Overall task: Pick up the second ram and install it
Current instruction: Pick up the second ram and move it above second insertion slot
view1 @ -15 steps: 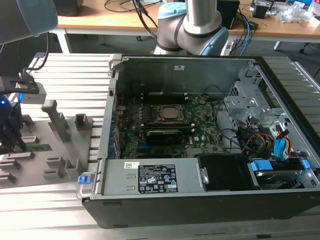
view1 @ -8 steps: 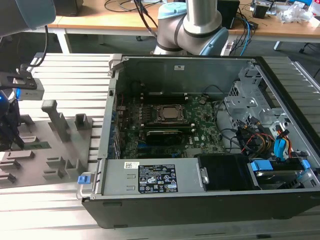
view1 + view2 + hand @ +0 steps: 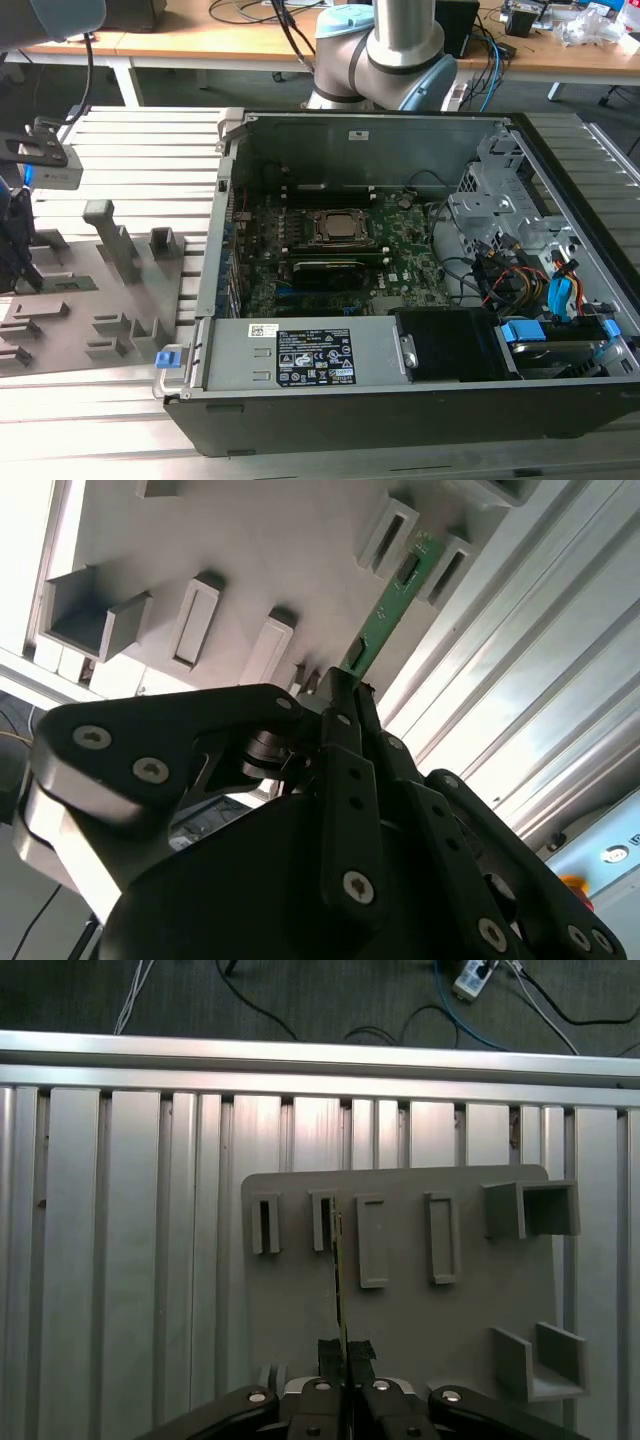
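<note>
Grips the second ram (image 3: 388, 610) by its near end in the gripper (image 3: 345, 680), with the black fingers (image 3: 345, 780) clamped flat against both faces of the thin green board. Shows the second ram (image 3: 340, 1280) edge-on in the first wrist view, as a narrow line running out from the gripper (image 3: 345, 1352) over the grey holder plate (image 3: 420, 1345). Puts the far end of the stick just beside one raised slotted pocket (image 3: 322, 1223) of that plate; cannot tell whether touching it or clear of it. Counts four such pockets in a row on the plate, with two open box-shaped brackets (image 3: 530, 1210) off to one side. Finds the plate lying on a ribbed aluminium table (image 3: 130, 1260). In the exterior view, locates the plate (image 3: 70, 300) at the exterior view's left, just beside an open computer case (image 3: 400, 425). Records inside the case a dark green motherboard (image 3: 410, 250) bearing a CPU socket (image 3: 338, 227), a labelled metal box (image 3: 300, 355) along the near wall, and coloured cables (image 3: 520, 280) bunched by a drive cage at the exterior view's right. Notes wooden desks (image 3: 200, 42) behind, strewn with loose leads.
</note>
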Robot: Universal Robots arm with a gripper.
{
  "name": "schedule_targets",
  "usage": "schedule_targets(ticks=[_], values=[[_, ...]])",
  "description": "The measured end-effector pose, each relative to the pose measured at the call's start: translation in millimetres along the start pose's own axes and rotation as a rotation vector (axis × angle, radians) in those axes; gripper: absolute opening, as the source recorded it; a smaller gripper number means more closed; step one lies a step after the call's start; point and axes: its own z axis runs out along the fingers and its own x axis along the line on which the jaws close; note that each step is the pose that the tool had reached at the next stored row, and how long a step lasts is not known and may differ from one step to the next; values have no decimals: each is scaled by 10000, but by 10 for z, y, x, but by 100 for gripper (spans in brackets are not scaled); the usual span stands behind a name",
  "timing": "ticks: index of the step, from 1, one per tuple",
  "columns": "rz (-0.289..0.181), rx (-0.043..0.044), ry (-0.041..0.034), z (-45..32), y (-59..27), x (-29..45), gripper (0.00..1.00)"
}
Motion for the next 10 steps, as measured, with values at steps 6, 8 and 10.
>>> schedule_targets(ticks=[6,8,10], values=[[0,0,0,-108,5,-5,14],[0,0,0,-141,6,-6,14],[0,1,0,-172,7,-8,14]])
